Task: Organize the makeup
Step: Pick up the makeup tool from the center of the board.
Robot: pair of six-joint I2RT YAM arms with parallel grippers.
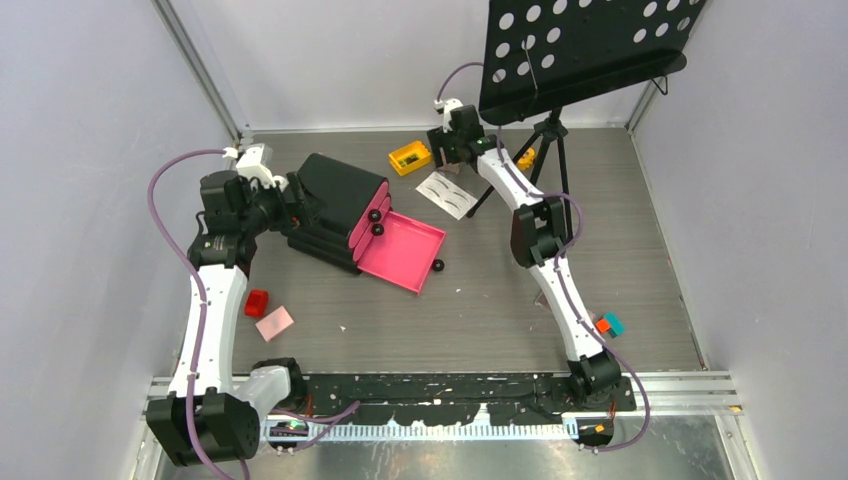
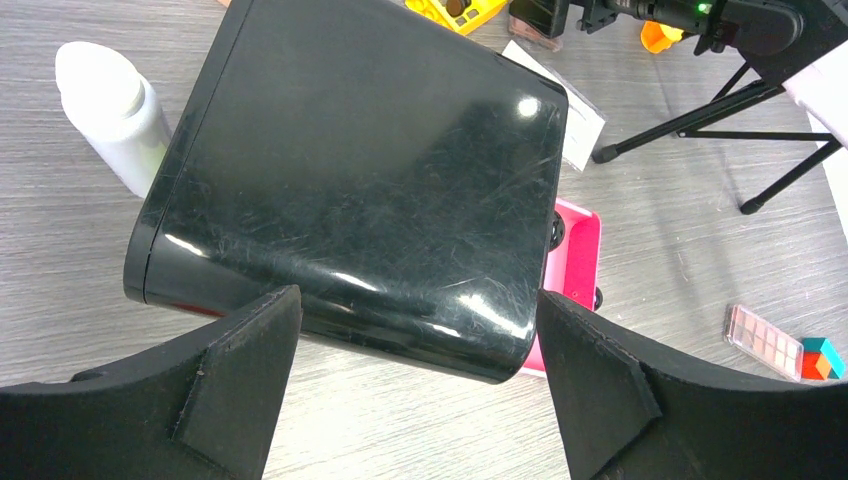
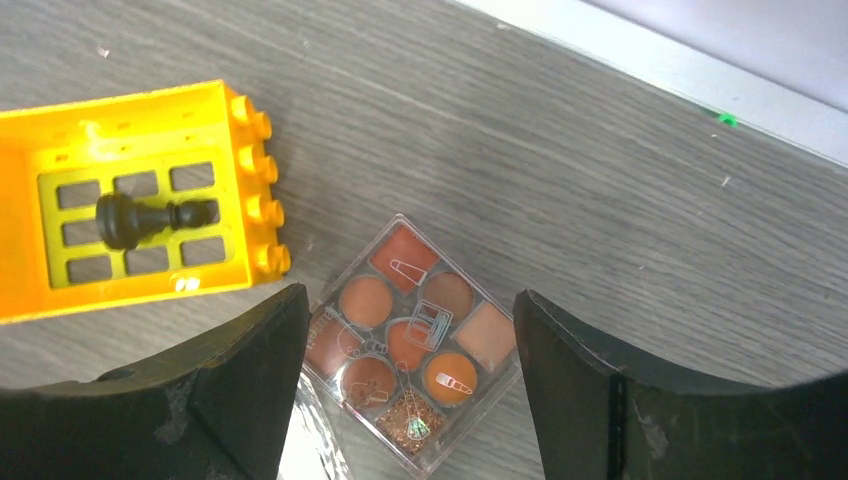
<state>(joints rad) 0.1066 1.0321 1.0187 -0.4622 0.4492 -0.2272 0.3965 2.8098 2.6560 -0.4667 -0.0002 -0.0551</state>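
Right gripper (image 3: 405,345), jaws wide and empty, hovered over the brown palette (image 3: 412,335). The palette lay flat near the 12 o'clock edge of the table (image 1: 500,310), with a yellow brick (image 3: 140,200) at its 10 o'clock. A sound grasp probably required squaring the fingers to the skewed case before closing. Left gripper (image 2: 418,345) stood wide at the black chest (image 2: 350,170).

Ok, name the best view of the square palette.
Right wrist: the palette lies between the open fingers, its pans clear. Top external: the right gripper hides it. Left wrist: a brown sliver at most.
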